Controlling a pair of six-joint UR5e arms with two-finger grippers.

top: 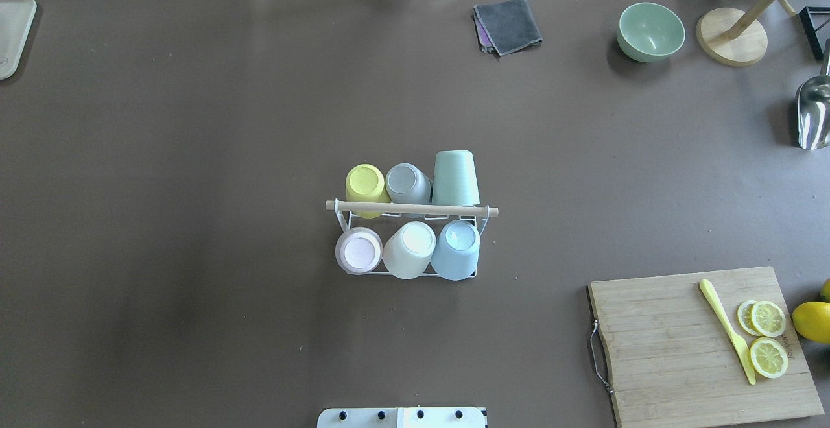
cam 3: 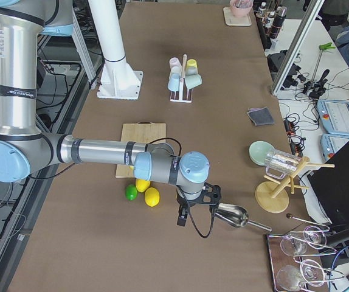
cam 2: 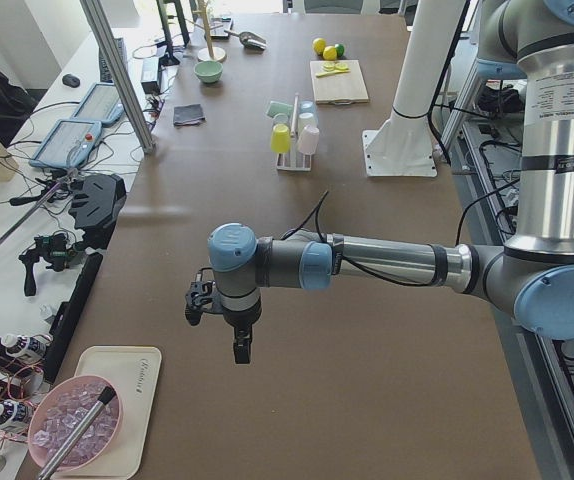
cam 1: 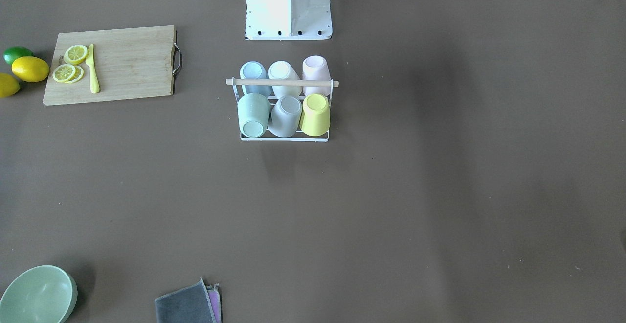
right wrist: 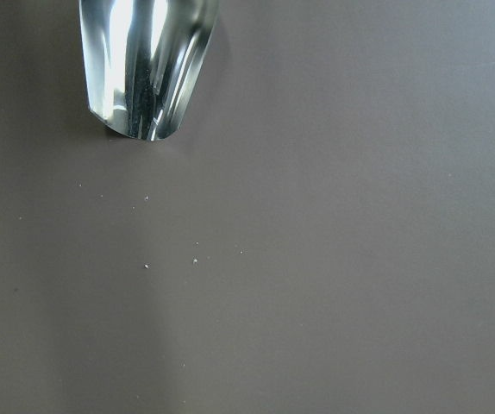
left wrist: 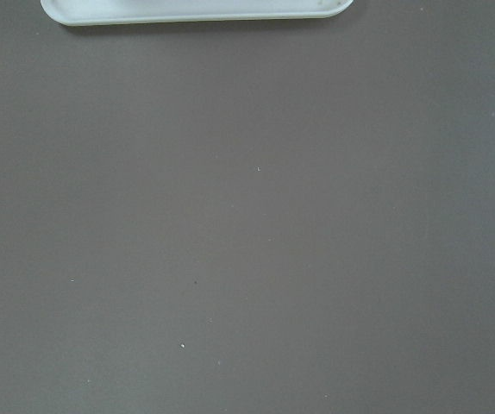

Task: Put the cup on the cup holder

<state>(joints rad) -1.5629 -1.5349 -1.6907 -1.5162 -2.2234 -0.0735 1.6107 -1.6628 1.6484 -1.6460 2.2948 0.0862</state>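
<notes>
Task's looking done imo, so you're best steering both arms clear, no bumping. White wire cup holder w/ light wooden rod handle [top: 412, 209] is sitting centre of brown table [top: 162, 155], six upside-down pastel cups [top: 408, 257] filling it. Left gripper [cam 2: 239, 348] & right gripper [cam 3: 182, 218] are hanging away from it; open/shut can't tell.

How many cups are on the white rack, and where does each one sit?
6. Row far from the robot, its left to right: yellow cup, grey cup, green cup. Near row: pink cup, white cup, blue cup. All are on the cup holder; none seems hidden.
</notes>
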